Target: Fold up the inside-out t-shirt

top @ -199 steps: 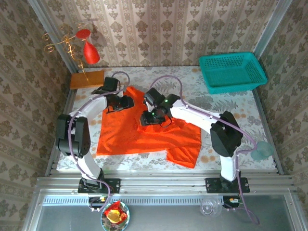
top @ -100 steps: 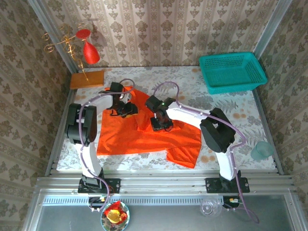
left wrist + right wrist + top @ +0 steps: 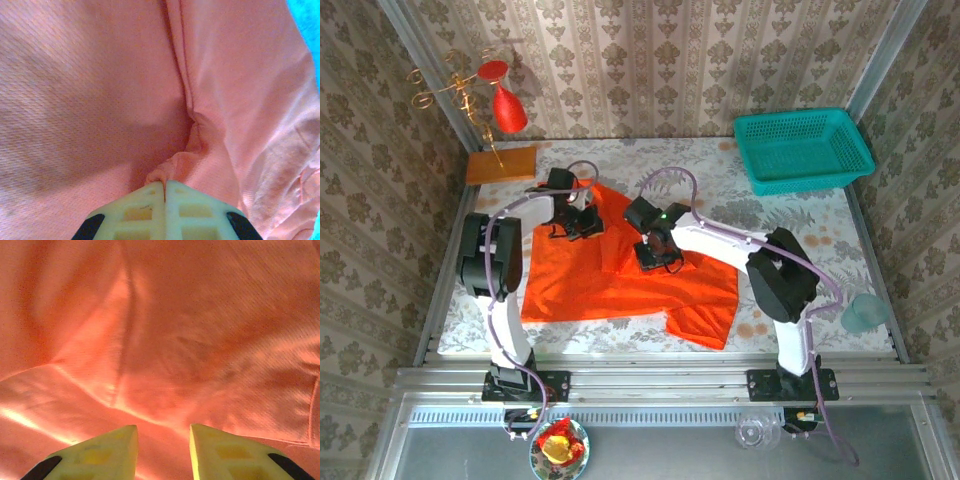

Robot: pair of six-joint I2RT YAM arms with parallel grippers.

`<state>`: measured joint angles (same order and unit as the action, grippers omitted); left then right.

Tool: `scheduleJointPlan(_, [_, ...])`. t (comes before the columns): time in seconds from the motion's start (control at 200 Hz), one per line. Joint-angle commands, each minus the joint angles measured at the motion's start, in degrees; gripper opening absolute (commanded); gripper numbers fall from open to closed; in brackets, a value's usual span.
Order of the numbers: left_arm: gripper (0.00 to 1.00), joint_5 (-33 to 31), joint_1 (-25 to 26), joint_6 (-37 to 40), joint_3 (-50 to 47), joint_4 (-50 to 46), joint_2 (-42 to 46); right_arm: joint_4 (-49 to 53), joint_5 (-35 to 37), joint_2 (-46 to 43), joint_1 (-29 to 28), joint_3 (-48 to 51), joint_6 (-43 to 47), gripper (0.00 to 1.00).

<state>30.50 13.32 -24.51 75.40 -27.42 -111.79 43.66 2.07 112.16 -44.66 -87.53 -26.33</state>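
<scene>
Since a second ago the right end effector point(image 3: 163, 434) has shifted right, jaws parted over the inside-out t-shirt point(image 3: 610, 285) spread centre-left on the worktop point(image 3: 800, 225); the left end effector point(image 3: 164, 184) pinches a pucker near its far edge, so the fold looks barely begun.

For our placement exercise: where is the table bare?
Bare: right of the bright orange-red cloth t-shirt, in front of the teal mesh basket; far strip between flat orange-brown wooden block and basket. Crowded: left hand and right hand over the shirt.
</scene>
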Motion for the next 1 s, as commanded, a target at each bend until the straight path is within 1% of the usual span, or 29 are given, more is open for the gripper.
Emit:
scheduleJointPlan(0.0, [0.03,1.5,-1.4,-0.6,3.4,-0.8,3.4,-5.0,-3.1,-2.5,-1.9,-0.8,6.2,0.39])
scheduleJointPlan(0.055, [0.03,1.1,-1.4,0.2,4.3,-2.2,2.9,-7.6,-3.8,-2.6,-3.1,-0.6,8.4,0.42])
scheduleJointPlan(0.145, [0.04,1.3,-1.4,0.5,4.9,-3.3,2.0,-10.0,-2.7,-1.8,-5.1,-1.1,11.3,0.46])
scheduleJointPlan(0.215, [0.05,1.3,-1.4,0.6,4.5,-3.3,1.6,-12.1,-0.9,-0.7,-6.6,-1.4,14.6,0.48])
scheduleJointPlan(0.26, [0.06,1.2,-1.4,0.7,4.3,-3.3,1.3,-13.9,1.6,0.0,-7.6,-1.3,17.6,0.48])
scheduleJointPlan(0.295, [0.11,0.8,-1.4,1.1,4.4,-4.0,1.0,-15.9,3.4,0.3,-8.3,-0.8,20.2,0.48])
scheduleJointPlan(0.345, [0.22,-0.4,-1.5,1.8,4.8,-5.4,0.9,-18.6,4.7,0.6,-8.9,0.1,24.4,0.48])
scheduleJointPlan(0.37, [0.25,-1.2,-1.5,2.2,4.8,-6.0,1.1,-19.9,5.3,0.7,-9.1,0.5,25.9,0.49])
scheduleJointPlan(0.455, [0.32,-3.5,-2.1,3.2,3.6,-6.6,2.9,-23.3,3.6,1.5,-9.1,1.3,32.8,0.49])
scheduleJointPlan(0.5, [0.34,-5.4,-2.9,3.6,2.6,-6.8,4.3,-24.6,2.1,2.1,-9.2,1.4,37.0,0.50])
scheduleJointPlan(0.555, [0.36,-7.0,-4.1,3.8,1.2,-6.9,6.0,-24.7,1.6,3.7,-9.0,0.1,39.7,0.51])
scheduleJointPlan(0.66, [0.37,-6.8,-7.4,4.1,-2.0,-6.9,9.2,-21.5,-0.1,7.8,-8.6,-4.7,44.8,0.51])
scheduleJointPlan(0.815, [0.36,-5.7,-11.4,4.0,-8.4,-6.0,14.4,-18.8,-4.2,12.6,-7.6,-10.6,49.4,0.51])
scheduleJointPlan(0.87, [0.35,-5.5,-12.1,2.7,-11.6,-4.9,16.1,-18.0,-5.0,14.2,-7.4,-12.4,50.7,0.51])
scheduleJointPlan(0.935, [0.29,-6.4,-12.3,0.9,-15.2,-3.6,18.4,-17.0,-5.3,16.2,-7.2,-14.6,51.8,0.50])
scheduleJointPlan(0.995, [0.29,-7.1,-12.2,-1.0,-19.1,-1.6,21.3,-15.1,-5.9,18.0,-7.0,-16.9,52.5,0.50])
